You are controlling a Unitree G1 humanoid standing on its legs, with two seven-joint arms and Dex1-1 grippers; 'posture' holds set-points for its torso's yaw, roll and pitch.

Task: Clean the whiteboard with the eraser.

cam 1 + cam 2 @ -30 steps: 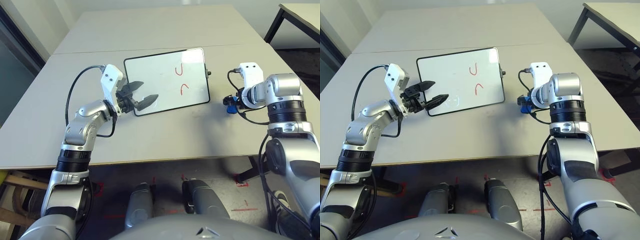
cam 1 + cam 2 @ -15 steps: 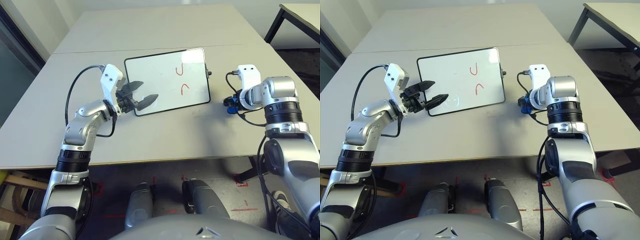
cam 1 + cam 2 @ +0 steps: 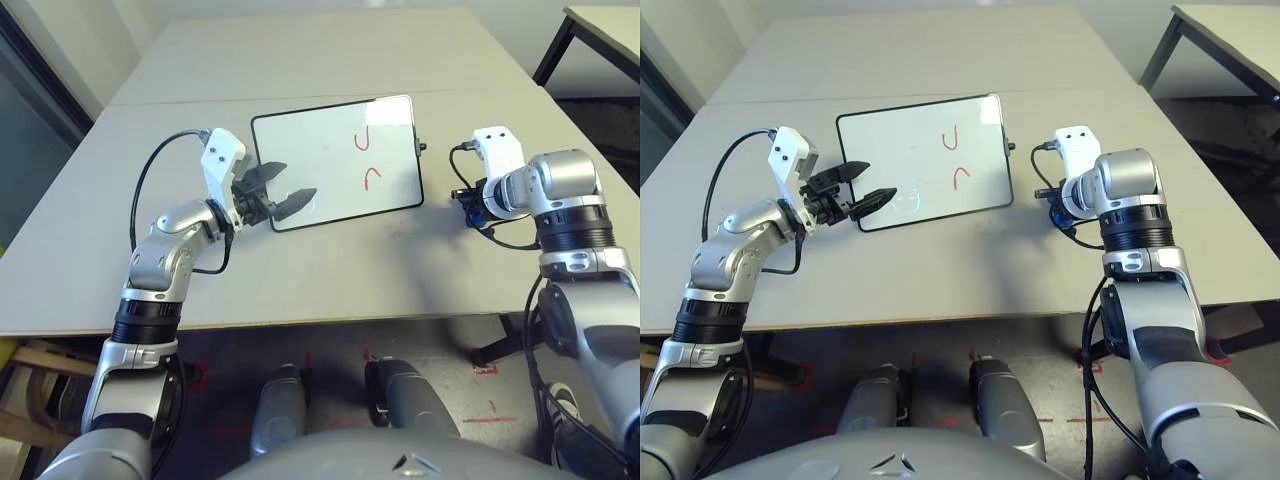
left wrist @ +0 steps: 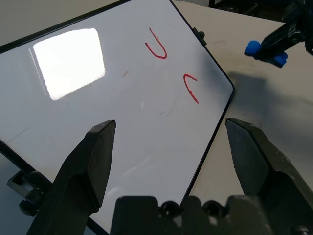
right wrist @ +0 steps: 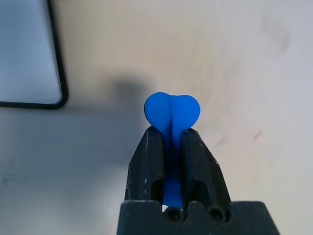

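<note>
The whiteboard (image 3: 325,160) lies flat on the table, white with a thin black frame and two red squiggles (image 3: 365,158) near its right side. My left gripper (image 3: 292,183) hovers open over the board's near left corner, and its wide-spread fingers (image 4: 93,156) frame the board (image 4: 122,83). Right of the board, my right gripper (image 5: 172,134) is shut on the blue eraser (image 5: 172,110), pinching its narrow middle. The eraser (image 3: 473,212) hangs a little above the table and throws a shadow on it. It also shows in the left wrist view (image 4: 266,49).
The beige table (image 3: 330,270) has bare surface in front of the board and between the board and my right gripper. Its front edge runs close to my body. A second table (image 3: 605,25) stands at the far right, beyond a gap.
My right gripper has kept hold of the eraser and shifted slightly right, away from the board's edge. The left arm and the board have stayed put.
</note>
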